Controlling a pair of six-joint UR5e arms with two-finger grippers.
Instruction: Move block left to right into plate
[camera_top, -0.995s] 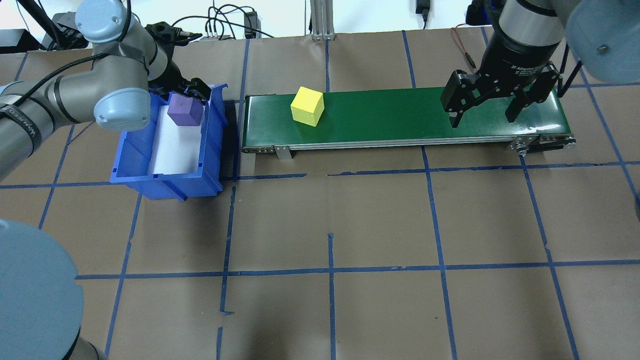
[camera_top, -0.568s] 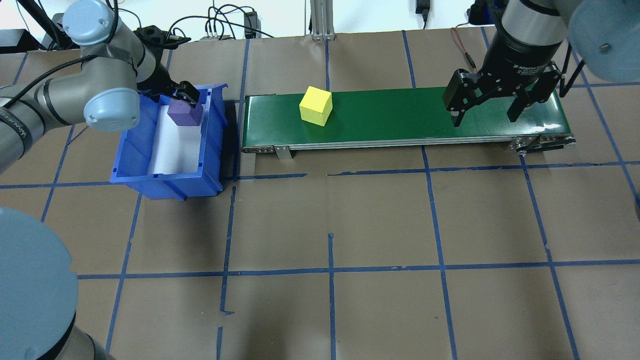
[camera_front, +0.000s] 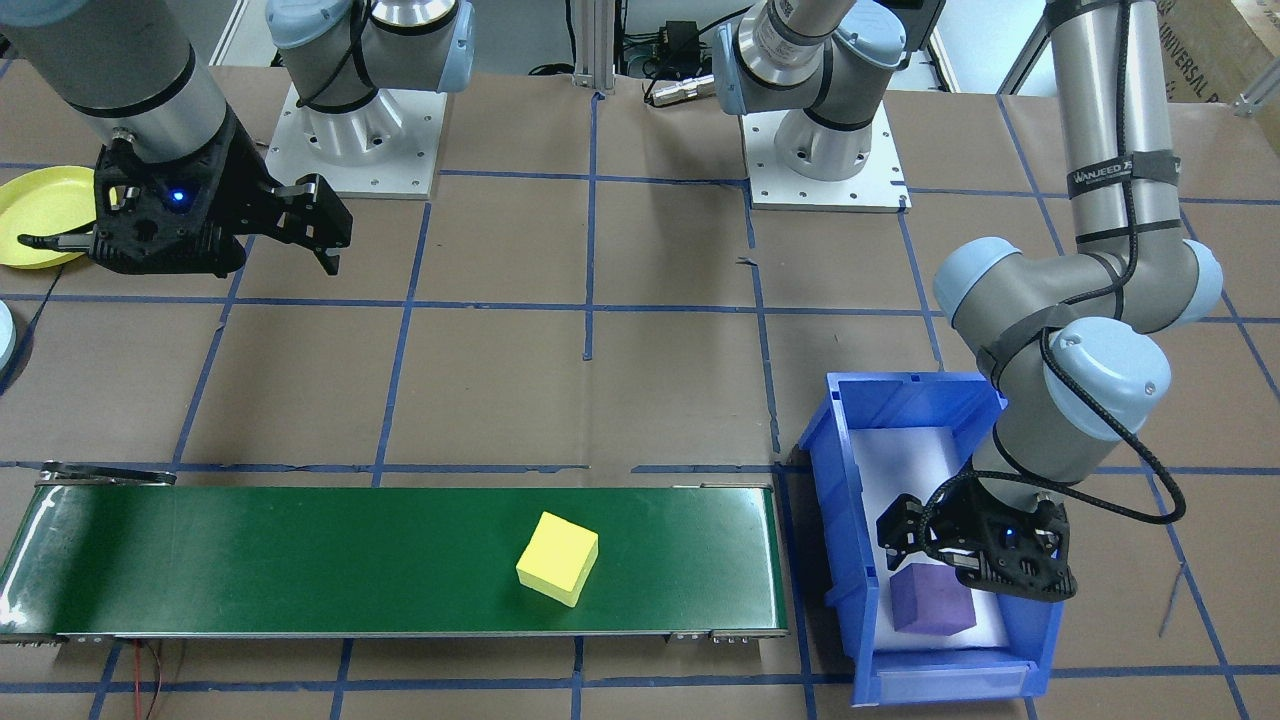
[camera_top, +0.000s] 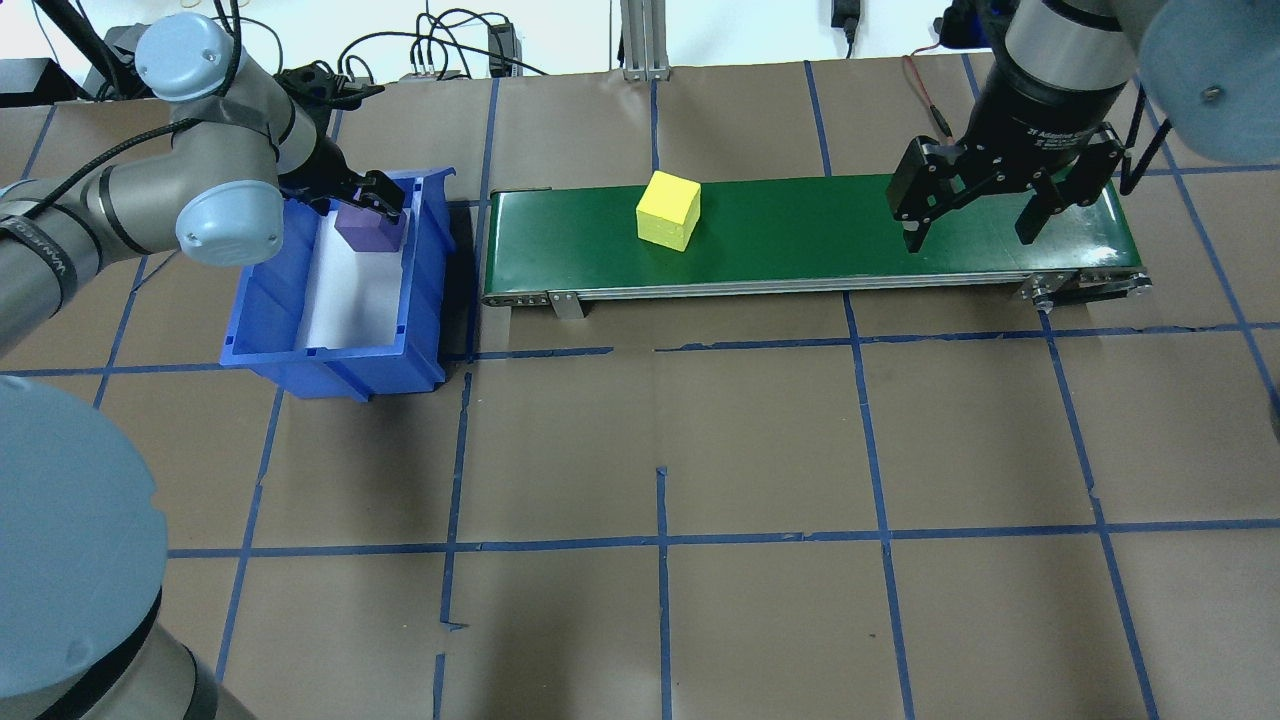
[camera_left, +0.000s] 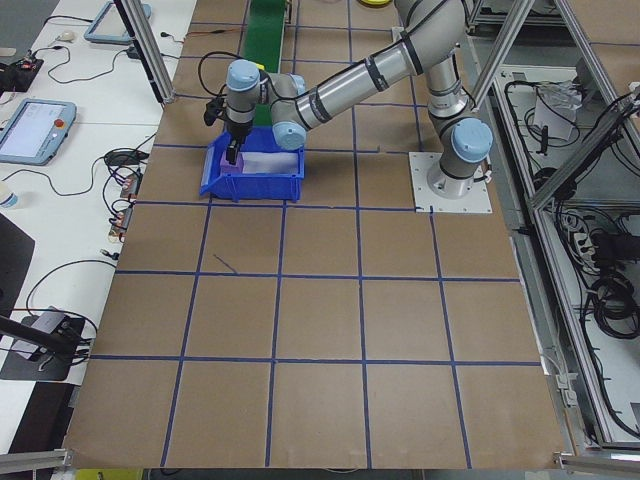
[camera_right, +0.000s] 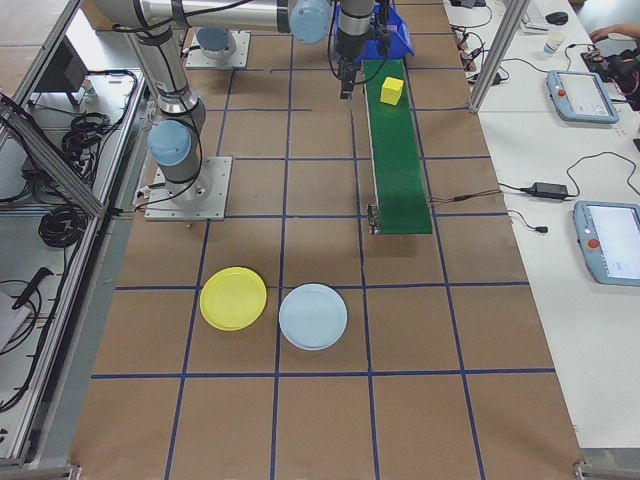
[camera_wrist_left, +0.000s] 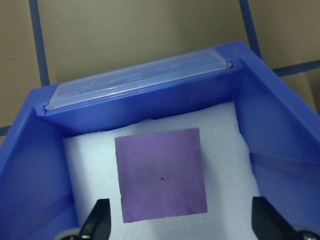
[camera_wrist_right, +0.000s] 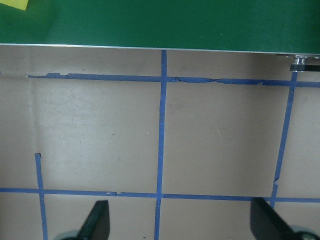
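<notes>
A yellow block (camera_top: 669, 210) (camera_front: 557, 558) (camera_right: 392, 91) lies on the green conveyor belt (camera_top: 820, 230) (camera_front: 300, 560), left of the belt's middle in the overhead view. A purple block (camera_top: 368, 230) (camera_front: 930, 600) (camera_wrist_left: 161, 181) rests on white foam in the blue bin (camera_top: 330, 355) (camera_front: 950, 690). My left gripper (camera_top: 360, 195) (camera_wrist_left: 180, 201) hovers open just over the purple block, not gripping it. At the belt's right end my right gripper (camera_top: 967, 240) (camera_front: 180, 255) (camera_wrist_right: 181, 210) hangs open and empty. The yellow plate (camera_right: 233, 298) (camera_front: 40, 215) lies on the table beyond that end.
A light blue plate (camera_right: 313, 316) lies beside the yellow one. The bin stands at the belt's left end, nearly touching it. Brown paper with blue tape lines covers the table. Cables and a metal post (camera_top: 645, 40) line the far edge.
The yellow block has ridden to the right along the belt. My left gripper has shifted slightly back over the purple block. The right gripper has barely moved.
</notes>
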